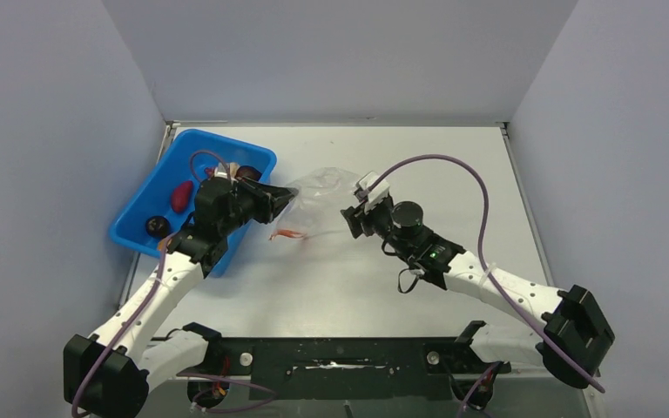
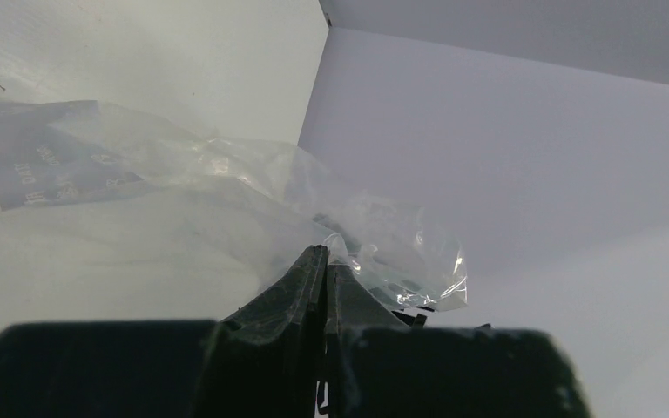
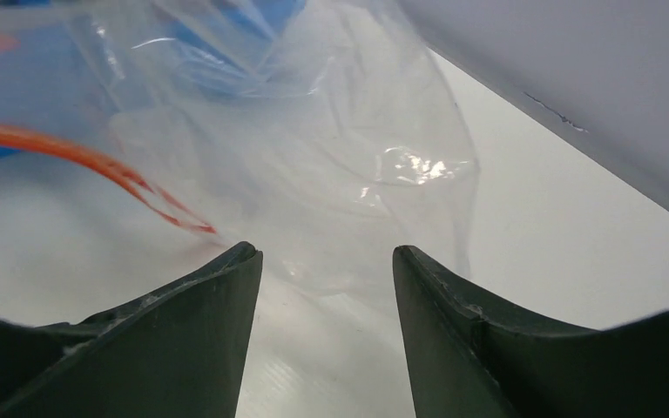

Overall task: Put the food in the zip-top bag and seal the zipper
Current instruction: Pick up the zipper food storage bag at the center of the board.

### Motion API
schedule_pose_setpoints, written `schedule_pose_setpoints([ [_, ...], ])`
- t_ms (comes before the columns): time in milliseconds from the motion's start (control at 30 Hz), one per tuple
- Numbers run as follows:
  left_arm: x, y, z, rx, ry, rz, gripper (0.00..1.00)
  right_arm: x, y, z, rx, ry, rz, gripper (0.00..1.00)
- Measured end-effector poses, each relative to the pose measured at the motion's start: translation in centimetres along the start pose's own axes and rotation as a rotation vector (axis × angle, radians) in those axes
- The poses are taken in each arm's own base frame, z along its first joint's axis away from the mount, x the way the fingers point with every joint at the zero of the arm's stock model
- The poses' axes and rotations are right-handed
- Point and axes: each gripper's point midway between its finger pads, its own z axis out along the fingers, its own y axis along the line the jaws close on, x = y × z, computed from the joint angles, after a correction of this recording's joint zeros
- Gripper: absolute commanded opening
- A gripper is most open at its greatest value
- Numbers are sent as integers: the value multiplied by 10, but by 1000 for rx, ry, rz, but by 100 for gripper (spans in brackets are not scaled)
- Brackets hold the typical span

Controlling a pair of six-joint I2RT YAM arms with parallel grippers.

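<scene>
The clear zip-top bag (image 1: 318, 205) hangs crumpled from my left gripper above the table's middle, its red zipper strip (image 1: 287, 233) at its near left edge. My left gripper (image 1: 289, 198) is shut on the bag's left edge; in the left wrist view the bag (image 2: 226, 187) rises from the closed gripper (image 2: 327, 252). My right gripper (image 1: 348, 222) is open and empty just right of the bag. In the right wrist view the bag (image 3: 314, 157) and the zipper (image 3: 96, 161) lie ahead of the gripper (image 3: 327, 252). Food pieces, one red (image 1: 181, 196) and one dark (image 1: 157, 226), lie in the blue bin.
The blue plastic bin (image 1: 144, 228) stands at the table's left, under my left arm. Grey walls close in the table at the back and both sides.
</scene>
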Motion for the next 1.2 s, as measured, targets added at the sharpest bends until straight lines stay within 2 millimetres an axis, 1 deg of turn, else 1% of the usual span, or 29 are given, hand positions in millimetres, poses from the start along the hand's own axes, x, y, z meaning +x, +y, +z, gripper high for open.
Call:
schedule_pose_setpoints([
  [67,2,2,0,1,9,-2,0,0,-11,1,11,-3,27,59],
  [133,3,5,0,-4,17,-5,0,2,-13,2,3,-3,47,60],
  [367,1,28,5,-32,15,-76,0,7,4,12,-85,-10,59,63],
  [433,-1,27,5,-31,12,-93,0,10,6,14,-96,-8,58,63],
  [567,-5,24,6,-24,-1,-133,0,13,5,20,-84,-10,43,59],
  [633,-10,22,6,-20,-18,-166,0,15,4,22,-80,-6,30,59],
  [733,-20,18,6,-9,-51,-215,0,13,9,23,-92,-12,13,59],
  [800,-28,14,5,4,-80,-245,0,7,21,22,-116,-33,-15,59],
  [867,-35,11,3,19,-106,-264,0,-1,43,19,-161,-63,-52,59],
  [967,-39,6,1,35,-123,-286,0,-15,77,13,-238,-117,-99,59],
  [1000,-40,5,1,40,-126,-293,0,-20,84,11,-254,-140,-106,59],
  [1033,-41,4,1,46,-129,-301,0,-25,90,10,-265,-165,-113,59],
  [1100,-43,2,0,52,-134,-314,0,-32,95,8,-272,-206,-122,59],
  [1200,-45,0,-1,60,-142,-336,0,-35,100,10,-283,-236,-136,59],
])
